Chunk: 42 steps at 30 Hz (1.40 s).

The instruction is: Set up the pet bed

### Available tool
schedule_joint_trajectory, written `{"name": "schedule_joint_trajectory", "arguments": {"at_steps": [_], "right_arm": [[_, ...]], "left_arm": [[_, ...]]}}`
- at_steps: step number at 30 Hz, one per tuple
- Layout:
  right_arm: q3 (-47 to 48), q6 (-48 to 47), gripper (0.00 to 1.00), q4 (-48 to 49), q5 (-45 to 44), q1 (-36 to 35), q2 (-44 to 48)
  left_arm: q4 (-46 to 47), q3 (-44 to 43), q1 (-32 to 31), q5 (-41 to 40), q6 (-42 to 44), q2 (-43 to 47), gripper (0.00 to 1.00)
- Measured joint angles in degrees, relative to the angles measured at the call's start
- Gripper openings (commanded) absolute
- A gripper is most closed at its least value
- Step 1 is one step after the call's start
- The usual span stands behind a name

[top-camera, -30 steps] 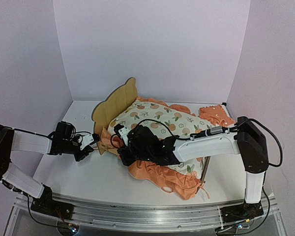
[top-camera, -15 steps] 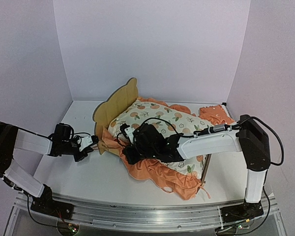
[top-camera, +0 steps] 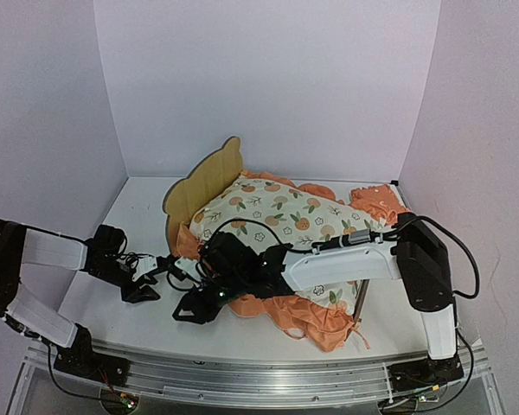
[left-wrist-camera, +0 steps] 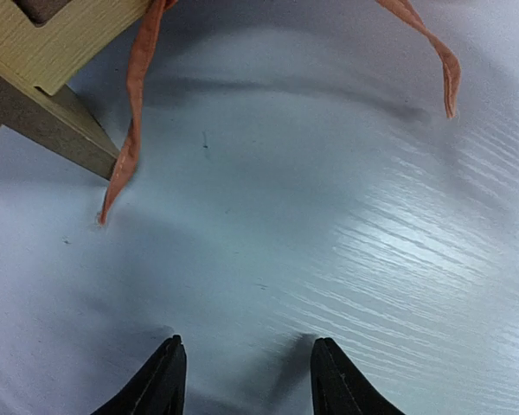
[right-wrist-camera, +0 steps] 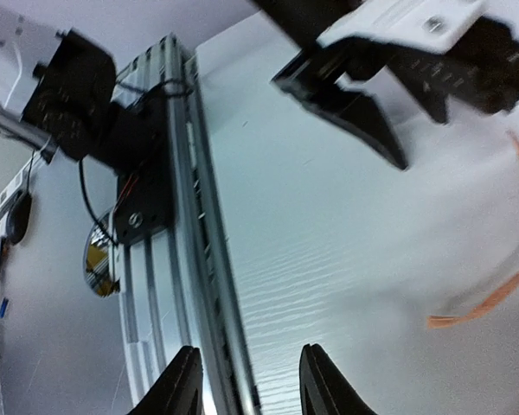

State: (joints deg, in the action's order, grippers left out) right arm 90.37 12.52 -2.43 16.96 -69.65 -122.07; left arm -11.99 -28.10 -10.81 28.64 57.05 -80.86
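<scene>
The pet bed (top-camera: 204, 181) stands at the table's middle, its light wood headboard to the left. A flowered orange-print mattress pad (top-camera: 285, 214) lies on it, its orange ruffle (top-camera: 304, 316) hanging over the near side. My left gripper (top-camera: 156, 281) is open, low over the bare table just left of the bed's near corner. In the left wrist view its fingers (left-wrist-camera: 166, 380) hold nothing; a wooden bed leg (left-wrist-camera: 48, 73) and a loose orange tie (left-wrist-camera: 135, 95) lie ahead. My right gripper (top-camera: 189, 311) is open and empty near the ruffle, facing the table's front rail (right-wrist-camera: 195, 251).
A small orange pillow (top-camera: 381, 204) lies at the back right beside the bed. White walls close the table on three sides. The metal rail (top-camera: 242, 373) runs along the near edge. The two grippers sit close together; the left gripper (right-wrist-camera: 363, 112) shows in the right wrist view.
Both grippers were shut at the pad's near-left corner; both have opened, let go, and drawn back toward the near-left. The right gripper swung off the pad over the bare table.
</scene>
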Motion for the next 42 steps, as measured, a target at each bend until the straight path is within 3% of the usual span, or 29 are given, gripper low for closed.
{"name": "schedule_joint_trajectory", "arguments": {"at_steps": [6, 10, 13, 19, 24, 26, 31, 32, 42], "right_arm": [[-2.4, -1.1, 0.46, -4.3, 1.6, -1.6, 0.7], [-6.2, 0.4, 0.46, -7.2, -0.3, 0.3, 5.5], [-8.1, 3.2, 0.46, -10.0, -3.7, 3.4, 11.4], [-13.2, 8.4, 0.5, -17.4, -15.9, 12.0, 27.7], [-14.6, 12.1, 0.52, -27.7, -26.0, 20.5, 35.7], [-16.0, 12.8, 0.53, -31.1, -29.1, 23.8, 37.1], [-20.1, 13.2, 0.54, -37.4, -32.2, 32.3, 39.1], [-20.5, 13.1, 0.54, -38.2, -32.1, 34.0, 39.2], [-18.6, 8.6, 0.55, -43.3, -25.1, 49.2, 37.5]], "left_arm": [[-6.9, -0.1, 0.0, 3.4, 0.6, 6.9, 0.53], [-10.6, -2.3, -0.6, 10.5, 0.9, 15.3, 0.55], [-9.8, -4.3, -5.7, 12.3, -0.5, 21.9, 0.6], [-3.1, -4.5, -23.9, 6.6, -1.1, 28.2, 0.67], [5.7, -4.5, -27.5, -5.7, 6.5, 20.3, 0.66], [9.4, -4.5, -27.5, -10.4, 9.2, 16.3, 0.53], [14.7, -4.6, -27.5, -18.1, 12.7, 11.1, 0.06], [15.2, -4.7, -27.5, -18.9, 13.1, 11.2, 0.01], [9.4, -2.8, -27.5, -19.8, 16.3, 19.1, 0.0]]}}
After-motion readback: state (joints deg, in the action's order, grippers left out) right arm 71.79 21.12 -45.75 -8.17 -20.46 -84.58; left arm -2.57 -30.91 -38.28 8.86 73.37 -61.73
